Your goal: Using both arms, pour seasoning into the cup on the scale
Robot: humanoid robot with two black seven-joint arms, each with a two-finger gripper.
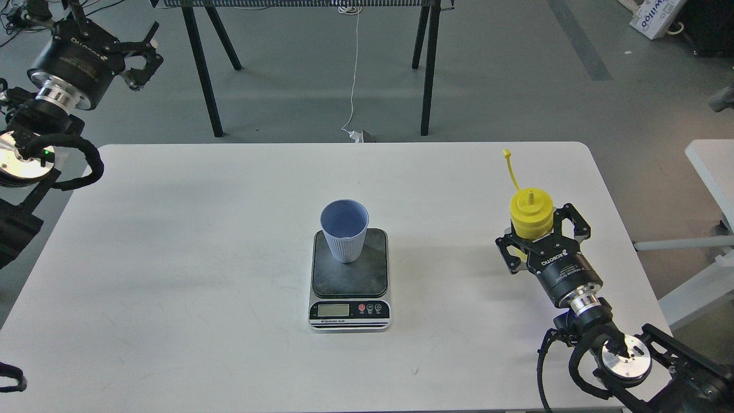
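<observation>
The yellow seasoning bottle is held upright above the table's right side, nozzle up, its cap strap pointing up and back. My right gripper comes in from the lower right and is shut on the bottle's body, one finger on each side. The pale blue ribbed cup stands upright on the back left of the scale, in the middle of the table, far left of the bottle. My left gripper is open and empty, held high beyond the table's back left corner.
The white table carries only the scale and cup. Black trestle legs and a white cable are on the floor behind it. A second white table edge is at the far right.
</observation>
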